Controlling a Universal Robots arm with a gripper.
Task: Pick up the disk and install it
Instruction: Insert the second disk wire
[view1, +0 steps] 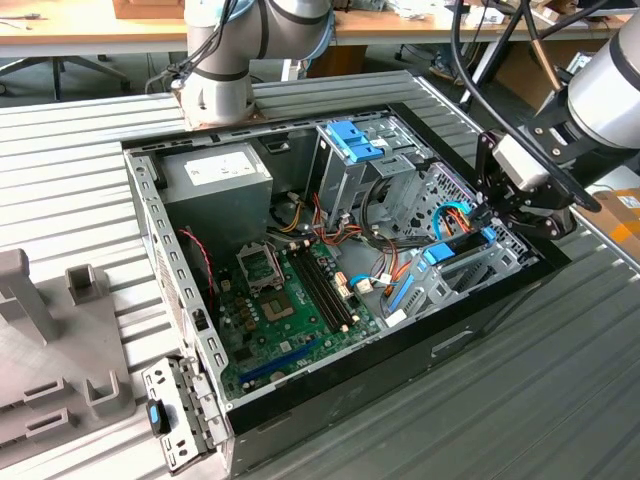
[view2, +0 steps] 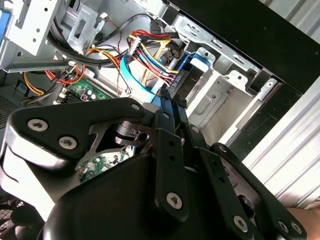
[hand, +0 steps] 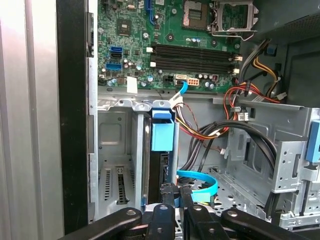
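Disk (hand: 162, 150) stands on edge in the drive bay (hand: 117, 165) by the case's front wall, so its blue carrier can slide along the slot; the claw (hand: 176, 192) seems closed narrowly on its upper edge

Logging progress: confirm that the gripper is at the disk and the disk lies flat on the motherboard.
Wrong on one point. The disk does not lie flat on the motherboard. It stands on edge in the drive bay, as the first wrist view shows. The gripper is indeed at the disk.
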